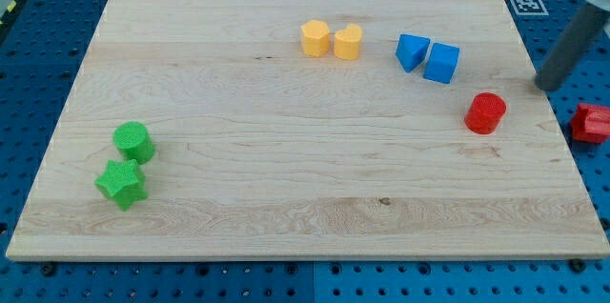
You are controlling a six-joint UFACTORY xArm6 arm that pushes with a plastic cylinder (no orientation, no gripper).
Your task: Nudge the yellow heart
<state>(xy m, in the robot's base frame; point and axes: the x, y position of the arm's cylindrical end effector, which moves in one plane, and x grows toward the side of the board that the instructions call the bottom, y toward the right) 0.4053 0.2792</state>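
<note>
A: We start with the board (pixel 286 189), which fills nearly the whole frame. Our rod comes in from the upper right corner, and my tip (pixel 545 87) rests near the board's right edge, at mid-height.

B: Is there any claw to report?

A: None; the arm ends in the bare rod, so there is nothing to open or close, and it touches no block. Next in size come the two blue blocks in the upper right: a blue wedge (pixel 412 51) just beside a blue cube (pixel 441 62).

B: And our target?

A: In the upper middle stand two yellow blocks, side by side and touching or nearly so. The left one looks like a yellow hexagon (pixel 315 37); the right one we take to be the yellow heart (pixel 348 42), though its shape is hard to read at this size.

B: What lies between us and it?

A: The blue pair sits right on the straight line. A red cylinder (pixel 486 112) is near my tip, to its lower left, and another red block (pixel 591 123) sits off the board at the right edge. A green cylinder (pixel 133 141) and green star (pixel 120 184) lie far off, lower left.

B: So we judge it best to swing below the blues, then come at the heart from its lower right with a short, gentle push, keeping the hexagon undisturbed.
</note>
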